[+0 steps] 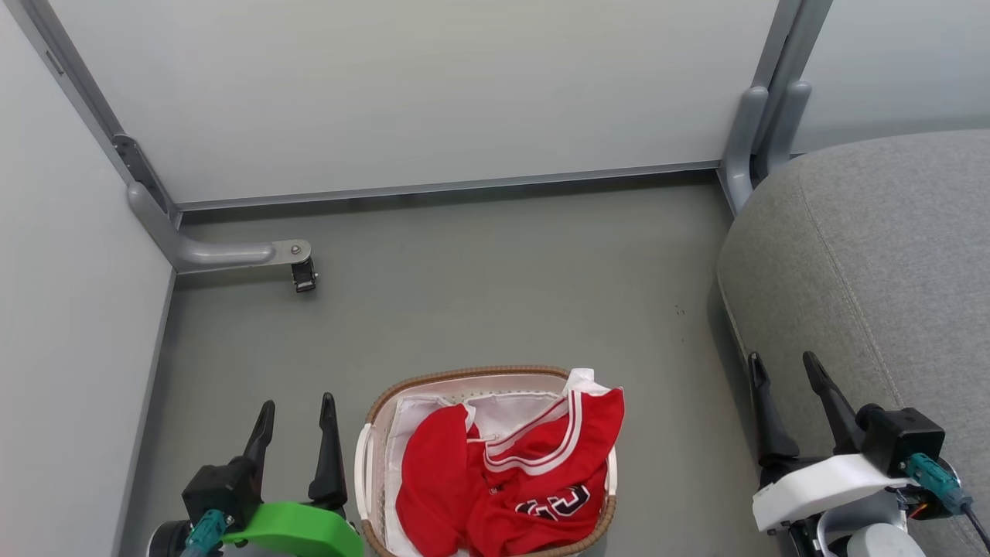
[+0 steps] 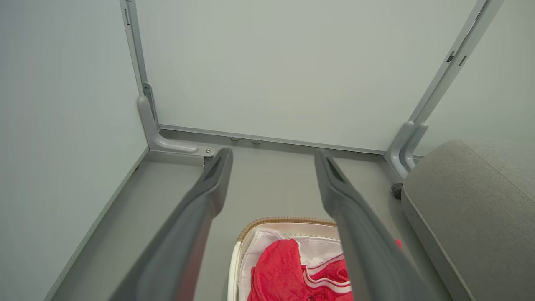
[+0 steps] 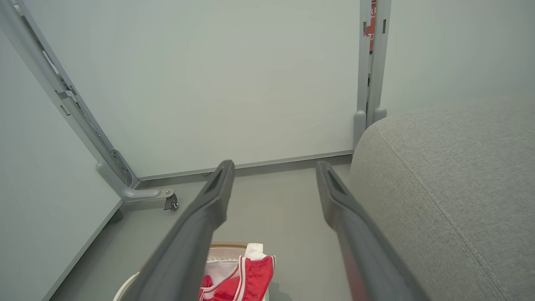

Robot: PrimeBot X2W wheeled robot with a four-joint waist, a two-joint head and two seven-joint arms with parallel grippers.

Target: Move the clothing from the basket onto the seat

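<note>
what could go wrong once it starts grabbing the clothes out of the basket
The jersey and the other red garment lie bunched over the white liner, so a grab may lift the liner too, or leave one behind. The jersey hangs over the basket rim; pulling might tip the basket.

Bright, even and diffuse across all three views. Soft, faint shadow on the flat grey floor (image 1: 495, 309) at 9 o'clock of the large rounded grey fabric seat (image 1: 866, 255). Sharp in the head view. Blurred toward 6 o'clock in the wrist views: long dark fingers (image 2: 196, 217) of the left gripper (image 2: 272, 155) and right gripper (image 3: 273, 166). Grey metal frame posts (image 3: 62, 96) splayed outward by wide-angle distortion.
</note>
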